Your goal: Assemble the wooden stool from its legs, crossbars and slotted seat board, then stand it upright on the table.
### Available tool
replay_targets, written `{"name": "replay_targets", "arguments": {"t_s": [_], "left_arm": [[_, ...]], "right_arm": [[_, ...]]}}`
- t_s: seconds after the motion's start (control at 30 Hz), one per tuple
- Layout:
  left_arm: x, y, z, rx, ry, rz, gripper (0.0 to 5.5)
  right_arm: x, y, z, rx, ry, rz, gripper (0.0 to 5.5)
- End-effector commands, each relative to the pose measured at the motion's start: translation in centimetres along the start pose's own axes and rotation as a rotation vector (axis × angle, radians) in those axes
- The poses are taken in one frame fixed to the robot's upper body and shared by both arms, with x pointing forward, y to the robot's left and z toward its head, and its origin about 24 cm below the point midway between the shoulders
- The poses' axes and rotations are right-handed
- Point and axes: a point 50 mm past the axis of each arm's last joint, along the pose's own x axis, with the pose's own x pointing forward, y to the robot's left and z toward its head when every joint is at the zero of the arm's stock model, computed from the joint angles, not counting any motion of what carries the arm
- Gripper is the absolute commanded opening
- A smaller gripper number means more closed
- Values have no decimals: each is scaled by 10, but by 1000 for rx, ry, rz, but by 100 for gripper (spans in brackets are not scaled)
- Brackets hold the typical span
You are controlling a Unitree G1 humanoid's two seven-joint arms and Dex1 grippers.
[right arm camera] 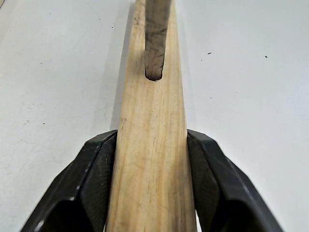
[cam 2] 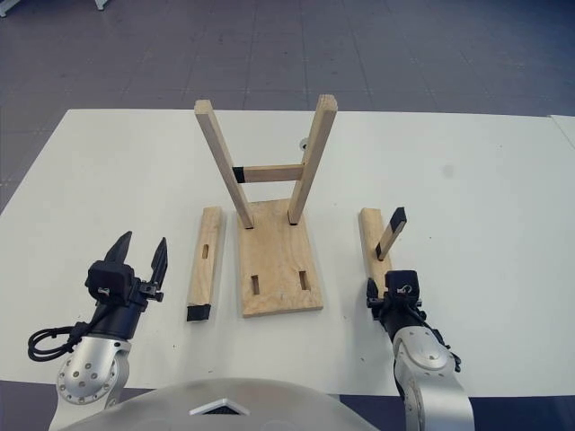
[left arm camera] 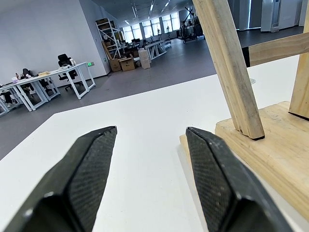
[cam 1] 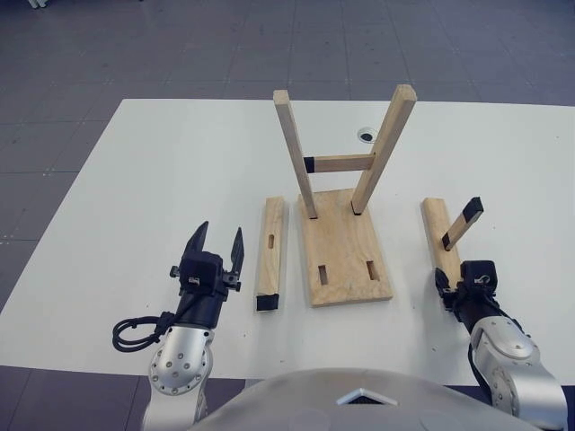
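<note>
The slotted seat board (cam 1: 346, 251) lies flat mid-table. Two legs (cam 1: 295, 148) (cam 1: 384, 144) stand in its far slots, joined by a crossbar (cam 1: 343, 162). A loose leg (cam 1: 270, 250) with a black end lies just left of the board. My left gripper (cam 1: 221, 231) is open, held well above the table to the left of that leg, with nothing between its fingers (left arm camera: 91, 169). Right of the board lies another leg (cam 1: 437, 232) with a short black-tipped crossbar (cam 1: 462, 223) sticking up from its slot. My right gripper (right arm camera: 151, 134) is shut on this leg's near end.
A round cable hole (cam 1: 367, 136) sits in the white table (cam 1: 162, 180) behind the standing legs. A black cable (cam 1: 133, 334) loops by my left wrist near the table's front edge. Grey floor surrounds the table.
</note>
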Motion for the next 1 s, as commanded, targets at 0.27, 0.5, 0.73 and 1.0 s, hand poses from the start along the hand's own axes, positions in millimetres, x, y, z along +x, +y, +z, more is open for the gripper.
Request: {"name": "replay_targets", "arguments": {"t_s": [0.27, 0.5, 0.73, 1.0], "left_arm": [[5, 3, -3, -72, 16, -48, 265], [23, 52, 17, -266, -44, -564, 285], [22, 38, 43, -660, -130, -1100, 399], [48, 11, 58, -943, -147, -1326, 483]], "right_arm": [[2, -26, 49, 37, -255, -5, 207], [-50, -48, 101, 272, -767, 470, 206], [-69, -14, 111, 210, -804, 1048, 206], [-55, 35, 118, 86, -766, 1332, 206]]}}
